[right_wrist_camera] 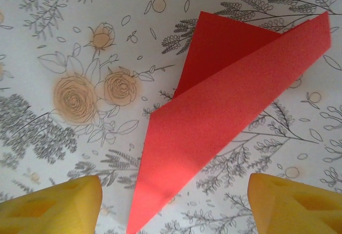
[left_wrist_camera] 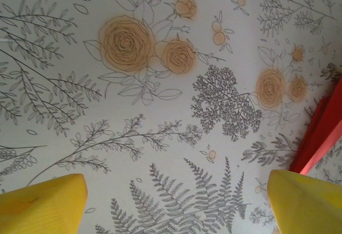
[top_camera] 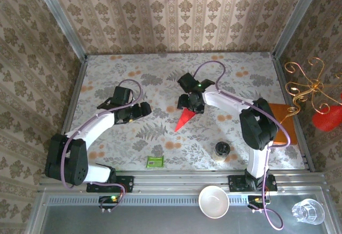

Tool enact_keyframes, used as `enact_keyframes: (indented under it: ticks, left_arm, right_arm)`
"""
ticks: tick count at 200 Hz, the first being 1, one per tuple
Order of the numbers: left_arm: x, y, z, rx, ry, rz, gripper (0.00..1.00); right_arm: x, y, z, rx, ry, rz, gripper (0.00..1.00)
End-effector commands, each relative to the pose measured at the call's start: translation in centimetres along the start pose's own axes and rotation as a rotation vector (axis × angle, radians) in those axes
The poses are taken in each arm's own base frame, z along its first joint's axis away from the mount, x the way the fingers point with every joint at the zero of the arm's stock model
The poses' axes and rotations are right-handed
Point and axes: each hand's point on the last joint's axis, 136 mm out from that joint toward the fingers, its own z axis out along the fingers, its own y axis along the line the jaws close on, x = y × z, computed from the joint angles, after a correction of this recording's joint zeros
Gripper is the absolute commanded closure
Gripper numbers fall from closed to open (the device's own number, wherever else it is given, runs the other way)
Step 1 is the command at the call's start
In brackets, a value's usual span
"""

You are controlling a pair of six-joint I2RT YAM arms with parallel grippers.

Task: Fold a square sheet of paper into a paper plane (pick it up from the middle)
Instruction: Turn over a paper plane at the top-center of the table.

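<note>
Holds the left gripper (left_wrist_camera: 176, 204) spread wide over the white flower-printed table (left_wrist_camera: 133, 138), pinching nothing. Holds the right gripper (right_wrist_camera: 173, 204) spread too, yellow fingers (right_wrist_camera: 53, 207) either side of the bright red folded paper sheet (right_wrist_camera: 214, 122), clear of it. Lies flat mid-table, pointed tip toward the arm bases

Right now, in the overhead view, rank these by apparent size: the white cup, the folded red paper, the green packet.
Largest: white cup.
Then folded red paper and green packet: their visible areas look alike, and the paper's far end is covered, so unranked.
</note>
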Motion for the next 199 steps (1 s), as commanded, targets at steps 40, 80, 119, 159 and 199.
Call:
enact_keyframes:
  ticks: [40,80,119,159,199]
  left_arm:
    - [0.1,0.6,0.8,-0.006,0.008,0.007,0.04]
    - [0.2,0.5,1.3,0.000,0.028,0.005,0.03]
    - [0.1,0.2,1.3,0.011,0.036,0.010,0.04]
    - [0.1,0.1,1.4,0.012,0.038,0.009,0.04]
    - [0.1,0.1,1.4,0.013,0.043,0.006,0.05]
  right_arm:
    - [0.0,-1.1,2.7,0.201,0.013,-0.007,0.26]
    - [0.4,-1.9,3.2,0.253,0.033,-0.027,0.28]
    - [0.6,-2.0,2.5,0.258,0.046,-0.040,0.35]
    - [0.5,-2.6,1.5,0.269,0.019,-0.017,0.43]
    - [0.9,-3.0,1.2,0.274,0.017,0.003,0.55]
